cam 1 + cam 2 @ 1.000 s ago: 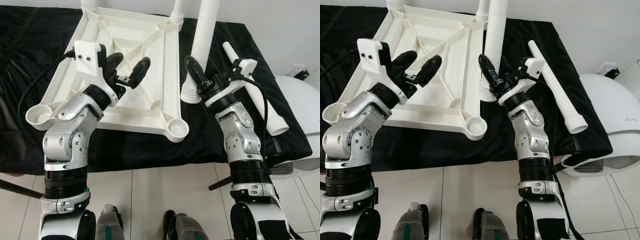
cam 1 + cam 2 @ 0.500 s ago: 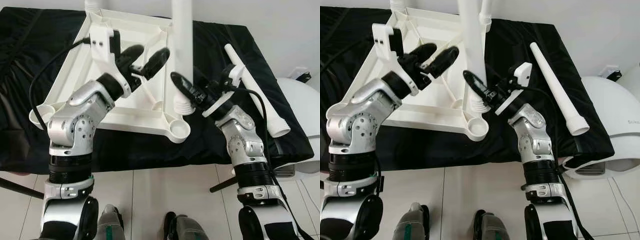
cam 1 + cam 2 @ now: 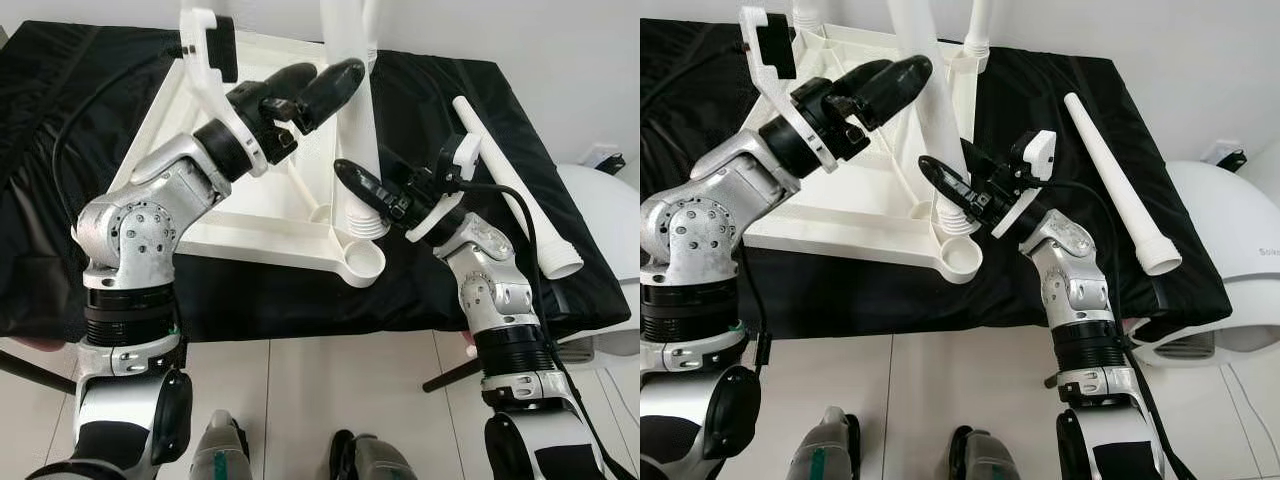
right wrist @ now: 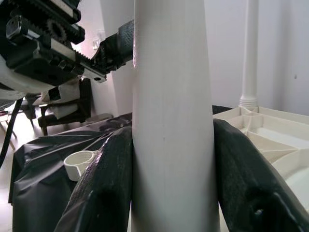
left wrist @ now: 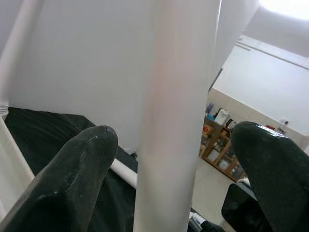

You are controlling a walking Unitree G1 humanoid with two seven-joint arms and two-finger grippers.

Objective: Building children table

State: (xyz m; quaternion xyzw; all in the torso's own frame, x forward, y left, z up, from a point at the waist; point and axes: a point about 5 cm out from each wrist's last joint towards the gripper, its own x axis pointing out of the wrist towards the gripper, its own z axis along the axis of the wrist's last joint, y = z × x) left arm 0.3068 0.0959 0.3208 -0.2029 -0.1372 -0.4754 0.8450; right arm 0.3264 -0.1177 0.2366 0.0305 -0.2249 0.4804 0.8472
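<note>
White plastic leg (image 3: 352, 130) stands upright, threaded end just over the near corner socket (image 3: 364, 262) of the upturned tabletop (image 3: 255, 225) on the black-draped counter (image 3: 60, 110). My right end effector (image 3: 372, 200) is clamped on the leg low down; my left end effector (image 3: 318, 82) straddles it higher up, fingers (image 5: 77, 169) spread, not touching. I should keep the leg plumb, centre it over the socket, then press and twist. A spare leg (image 3: 1118, 180) lies beside.
</note>
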